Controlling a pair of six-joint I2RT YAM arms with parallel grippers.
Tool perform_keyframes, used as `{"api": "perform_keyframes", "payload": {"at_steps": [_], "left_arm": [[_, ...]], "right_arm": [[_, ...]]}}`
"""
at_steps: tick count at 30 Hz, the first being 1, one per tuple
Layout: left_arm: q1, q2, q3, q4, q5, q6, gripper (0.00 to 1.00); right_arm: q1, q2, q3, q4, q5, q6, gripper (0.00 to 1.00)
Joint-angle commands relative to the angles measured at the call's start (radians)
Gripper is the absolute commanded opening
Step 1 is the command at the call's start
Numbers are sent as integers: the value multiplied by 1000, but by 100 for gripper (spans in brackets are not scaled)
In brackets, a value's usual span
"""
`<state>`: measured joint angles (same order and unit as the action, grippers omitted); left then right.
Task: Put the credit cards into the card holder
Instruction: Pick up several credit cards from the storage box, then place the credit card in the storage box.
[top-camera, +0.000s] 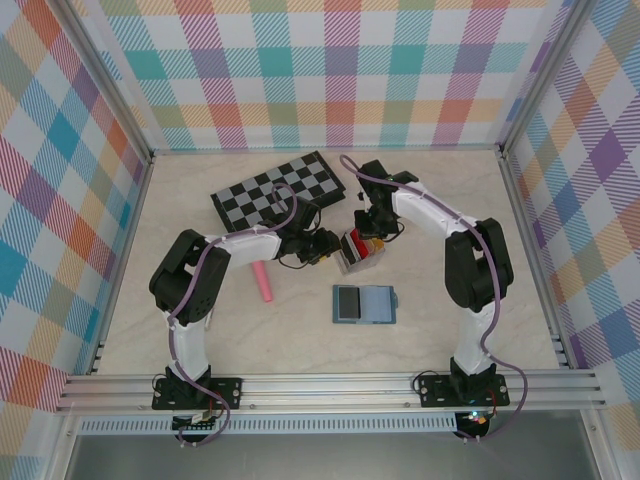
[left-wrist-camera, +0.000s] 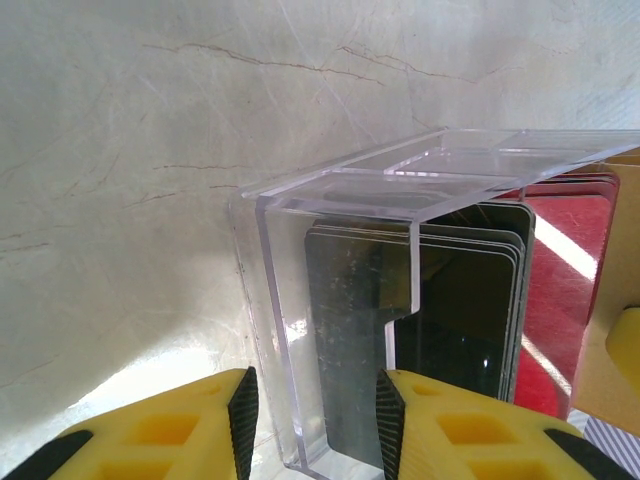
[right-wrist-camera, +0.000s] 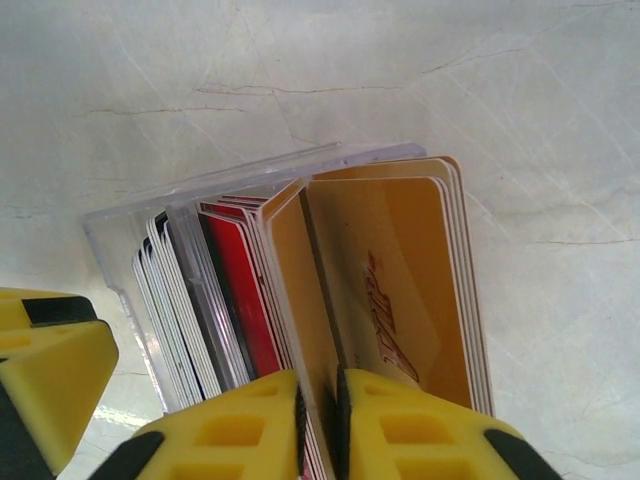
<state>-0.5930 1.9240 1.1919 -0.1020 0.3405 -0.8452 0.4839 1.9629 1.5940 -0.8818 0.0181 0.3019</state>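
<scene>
While the left gripper (left-wrist-camera: 312, 425) is part open at the edge of the clear box (left-wrist-camera: 400, 170) of credit cards (right-wrist-camera: 240, 290) at the table's (top-camera: 200, 330) middle, the right gripper (right-wrist-camera: 318, 425) pinches one tan-yellow card (right-wrist-camera: 298, 290); the card holder (top-camera: 364, 303) lies open toward the near edge

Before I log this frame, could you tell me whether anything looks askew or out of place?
The tan cards lean away from the red cards in the clear box, fanned open, with one pinched by the right pincer. Nothing looks spilled or damaged.
</scene>
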Motion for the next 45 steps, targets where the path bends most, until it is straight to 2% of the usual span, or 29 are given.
{"api": "perform_keyframes", "payload": {"at_steps": [1, 5, 17, 21, 25, 28, 33, 40, 42, 45], "left_arm": [[-1, -36, 2, -5, 9, -3, 38], [0, -52, -1, -15, -1, 2, 38], [5, -158, -39, -21, -37, 5, 41], [25, -216, -69, 58, 30, -25, 48], [66, -264, -135, 313, 164, -148, 63], [79, -262, -134, 461, 250, -221, 71], [79, -226, -93, 614, 356, -298, 75], [72, -223, -60, 730, 451, -364, 74], [70, -230, -66, 780, 461, -391, 69], [70, -255, -78, 782, 451, -395, 52]], "right_arm": [[-4, -31, 29, -16, -4, 3, 12], [-13, -61, 24, -16, -19, -2, 6], [-44, -185, -16, 13, -96, 18, 6], [-94, -298, -103, 114, -278, 63, 6], [-138, -391, -194, 227, -499, 127, 6], [-149, -426, -231, 289, -616, 168, 6], [-158, -453, -273, 397, -751, 237, 6], [-167, -427, -288, 497, -862, 299, 6], [-169, -419, -292, 514, -864, 310, 7], [-187, -409, -296, 496, -836, 312, 7]]}}
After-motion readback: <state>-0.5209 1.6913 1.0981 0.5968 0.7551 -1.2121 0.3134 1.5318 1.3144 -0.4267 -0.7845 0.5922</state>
